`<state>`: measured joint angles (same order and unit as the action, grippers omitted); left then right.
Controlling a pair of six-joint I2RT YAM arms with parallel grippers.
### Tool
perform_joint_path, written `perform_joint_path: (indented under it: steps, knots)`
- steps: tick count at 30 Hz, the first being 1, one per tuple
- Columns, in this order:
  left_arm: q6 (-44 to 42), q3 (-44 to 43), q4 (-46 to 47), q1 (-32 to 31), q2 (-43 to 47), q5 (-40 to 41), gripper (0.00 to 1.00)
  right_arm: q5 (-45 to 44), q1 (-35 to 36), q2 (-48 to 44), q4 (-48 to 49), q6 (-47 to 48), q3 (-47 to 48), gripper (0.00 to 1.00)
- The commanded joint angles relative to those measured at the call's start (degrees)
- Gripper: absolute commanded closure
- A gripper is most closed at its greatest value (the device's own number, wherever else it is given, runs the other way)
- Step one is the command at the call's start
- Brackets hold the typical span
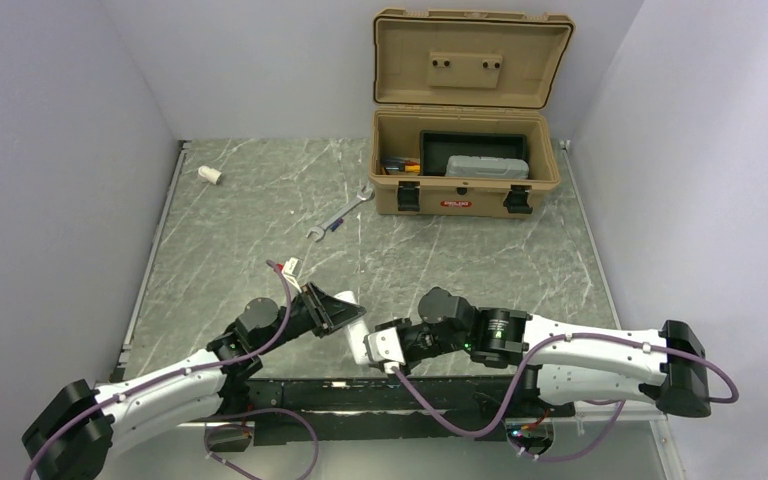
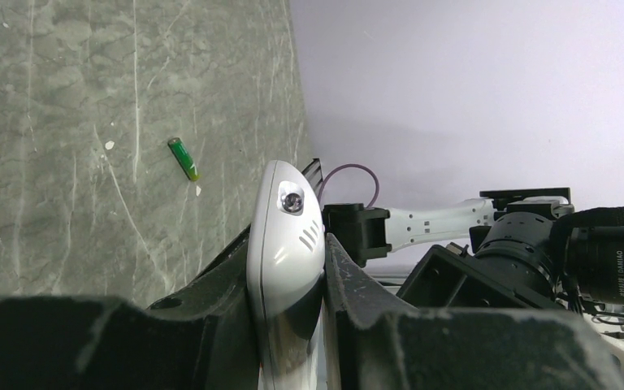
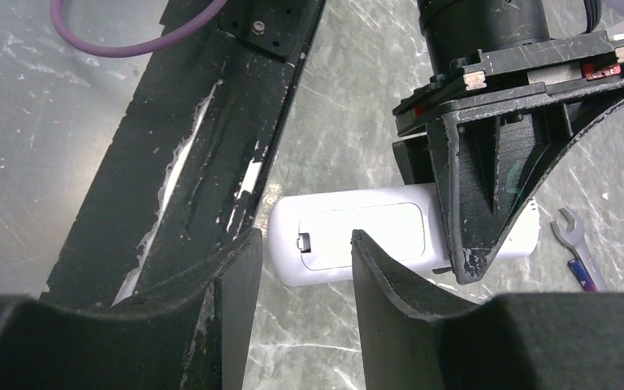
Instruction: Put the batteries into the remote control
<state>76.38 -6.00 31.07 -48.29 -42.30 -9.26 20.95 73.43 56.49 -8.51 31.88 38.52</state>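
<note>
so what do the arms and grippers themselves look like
The left arm and right arm are white shells between round black joints, with purple cables looping alongside. The left gripper and right gripper have rough matte black wedge-shaped fingers. One motor carries white lettering.

Table (image 1: pixel 210 260): grey-green marbled slab, scratched pale.
Far right: tan toolbox (image 1: pixel 460 195), lid standing open.
Middle: silver wrench (image 1: pixel 339 214), lying flat at a slant.
Far left: stubby white cylinder (image 1: pixel 209 175), near the wall.
Loose: one green battery (image 2: pixel 184 158), flat on bare stone.
</note>
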Motion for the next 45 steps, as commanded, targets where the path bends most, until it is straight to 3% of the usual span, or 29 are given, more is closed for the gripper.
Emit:
perform_joint_path:
  steps: [1, 25, 45]
  knots:
    - [0.9, -0.6, 3.1, 0.1, 1.5, -0.6, 1.0, -1.1, 0.2, 0.7, 3.4, 2.6, 2.4, 0.54]
    - [0.4, -0.8, 0.8, 0.1, 3.5, -0.2, 1.0, -6.9, 0.1, 4.6, 0.2, 7.5, 4.9, 0.56]
    - [0.2, -1.0, 1.3, 0.2, 2.2, -0.4, 1.0, -3.6, 0.1, 1.6, -1.2, 5.5, 5.6, 0.54]
